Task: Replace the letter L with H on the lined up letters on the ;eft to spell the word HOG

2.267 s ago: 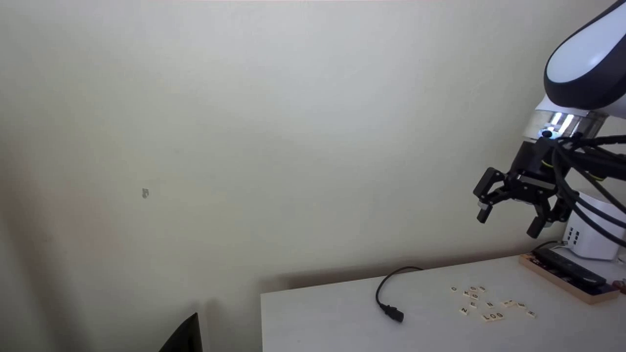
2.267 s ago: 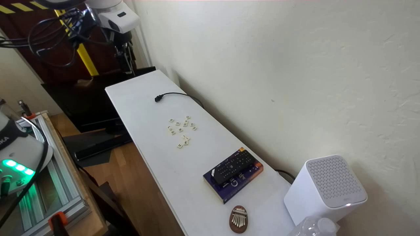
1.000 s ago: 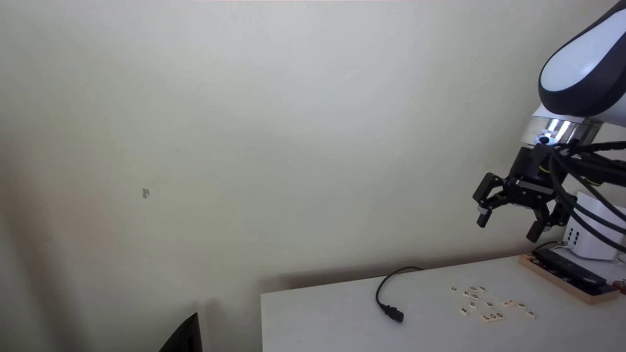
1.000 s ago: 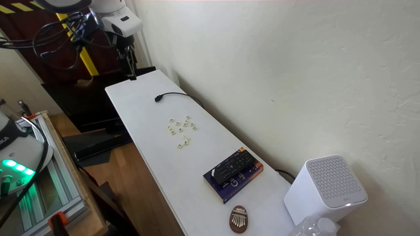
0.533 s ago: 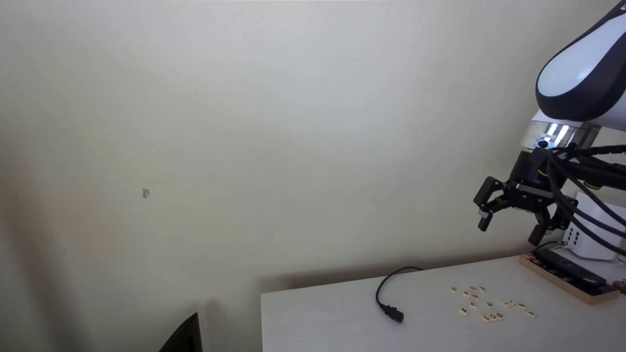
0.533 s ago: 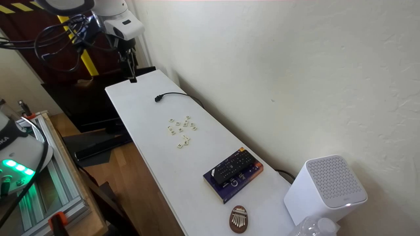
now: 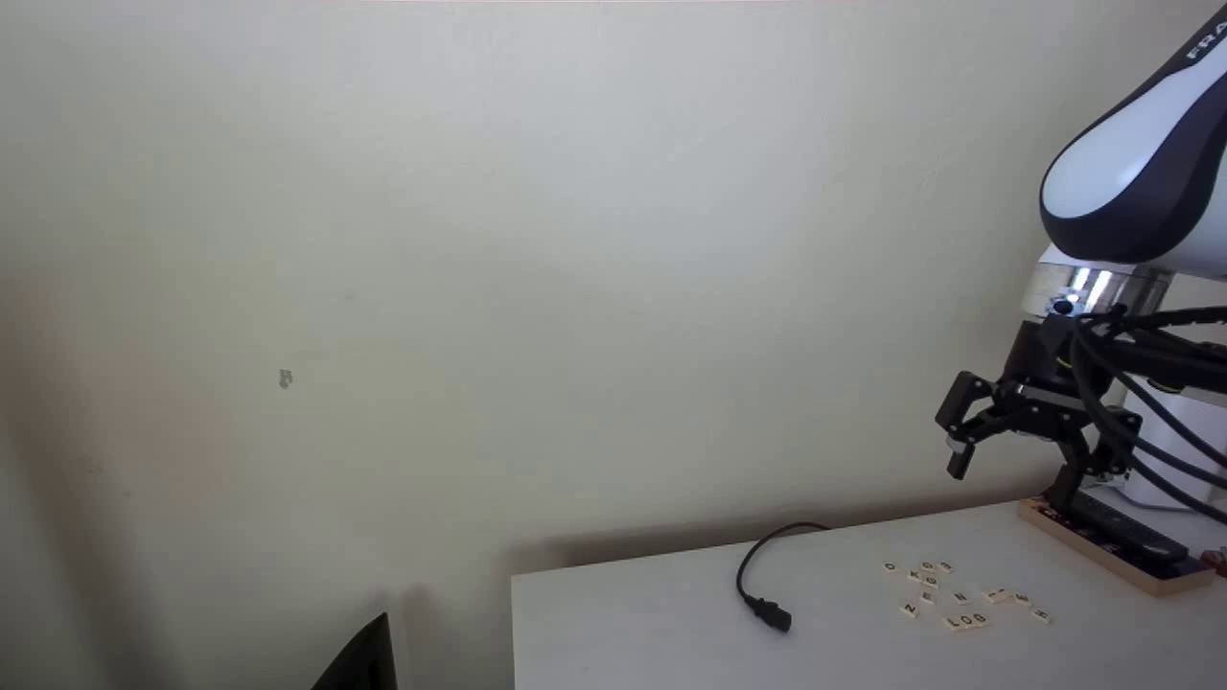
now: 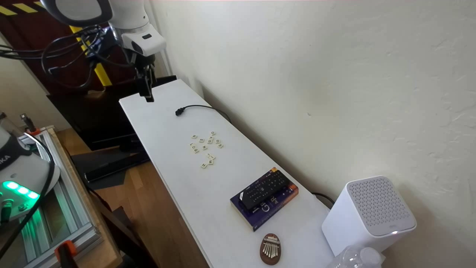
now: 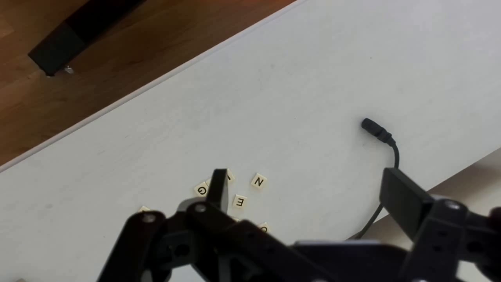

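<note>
Small cream letter tiles lie on the white table [image 7: 652, 623] [image 8: 186, 186]. L [image 7: 953, 623], O [image 7: 966, 620] and G [image 7: 979, 619] stand in a row; the row also shows in an exterior view [image 8: 193, 147]. A tile that looks like H [image 7: 1041, 615] [image 8: 203, 165] lies apart from the row; its letter is small. In the wrist view, G [image 9: 201, 190], N [image 9: 258, 181] and E [image 9: 240, 201] show; a finger hides O and part of L [image 9: 231, 176]. My gripper [image 7: 1010, 479] [image 8: 149, 98] [image 9: 305, 172] is open and empty, above the table.
A black cable plug [image 7: 770, 614] [image 8: 180, 111] [image 9: 376, 130] lies near the tiles. A remote [image 8: 264, 189] rests on a book [image 8: 275, 210]. A thumb piano [image 8: 270, 249], a white box [image 8: 368, 212] and a clear bottle [image 8: 357, 258] stand beyond. A wall [image 7: 575, 287] runs along the table.
The arm and open gripper have moved down toward the table, with a slight shift to the right in an exterior view of late. The tiles have not moved.
</note>
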### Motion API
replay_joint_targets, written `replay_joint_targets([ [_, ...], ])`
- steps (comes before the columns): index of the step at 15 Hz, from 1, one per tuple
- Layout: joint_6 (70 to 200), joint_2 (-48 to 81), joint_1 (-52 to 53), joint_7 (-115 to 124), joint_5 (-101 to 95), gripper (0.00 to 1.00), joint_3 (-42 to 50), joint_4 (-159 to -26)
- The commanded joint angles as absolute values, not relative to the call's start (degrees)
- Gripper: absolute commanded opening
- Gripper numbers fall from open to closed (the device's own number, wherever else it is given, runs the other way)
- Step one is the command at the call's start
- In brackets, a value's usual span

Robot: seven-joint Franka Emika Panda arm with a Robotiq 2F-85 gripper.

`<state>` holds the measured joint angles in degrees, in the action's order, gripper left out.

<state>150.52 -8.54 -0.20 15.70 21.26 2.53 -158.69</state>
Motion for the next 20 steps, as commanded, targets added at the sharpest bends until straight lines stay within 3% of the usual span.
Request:
replay_joint_targets([
  [1,151.71,-5.46,-0.44,13.29,23.71,1.0,3.13,-158.19],
  [13,161.07,7.44,-0.28,-7.87,35.96,1.0,2.16,-154.83],
  [20,160.27,6.82,-0.33,-6.08,33.62,1.0,2.71,-155.31],
])
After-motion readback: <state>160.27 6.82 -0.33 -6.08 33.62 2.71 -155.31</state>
